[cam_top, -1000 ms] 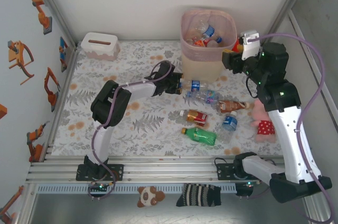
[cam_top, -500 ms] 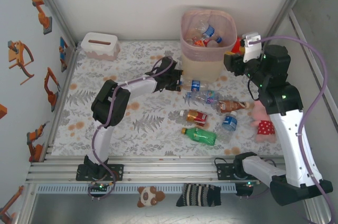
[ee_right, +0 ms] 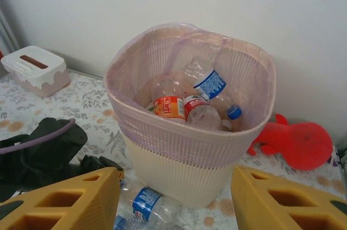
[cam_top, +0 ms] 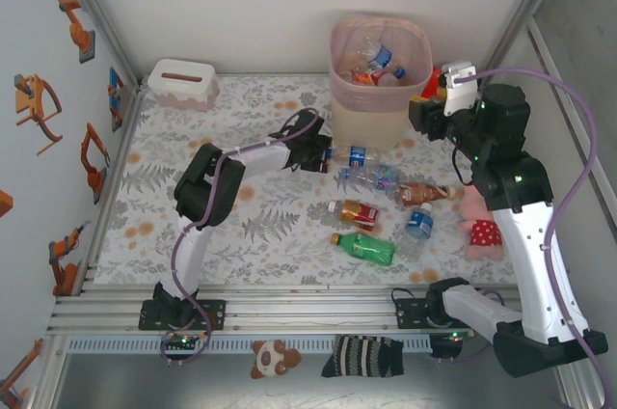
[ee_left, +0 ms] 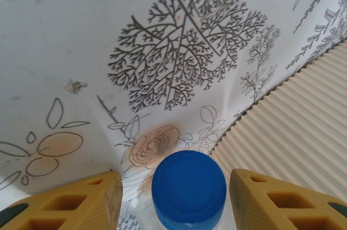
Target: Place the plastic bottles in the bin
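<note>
1. I'm seeing the bin (cam_top: 371,124) mouth open, bottles inside (ee_right: 187,108) lying well below the rim.
2. Left arm (cam_top: 255,156) is blocking the cloth (cam_top: 145,206) by its foot.
3. Loose bottles (cam_top: 371,176) are crowding the front-right approach.

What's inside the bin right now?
Inside the bin, over its bag liner, lie a blue-labelled bottle, an orange-labelled bottle and a clear bottle beside them. Whatever sits beneath them is covered.

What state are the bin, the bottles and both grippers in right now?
Pale pink-beige lattice plastic bin: upright, bag-lined, several bottles inside.
Blue-capped clear plastic bottle: lying beside bin, not yet gripped.
Green plastic bottle: lying on table.
Left gripper: open, straddling that bottle's cap.
Right gripper: open, empty.
</note>
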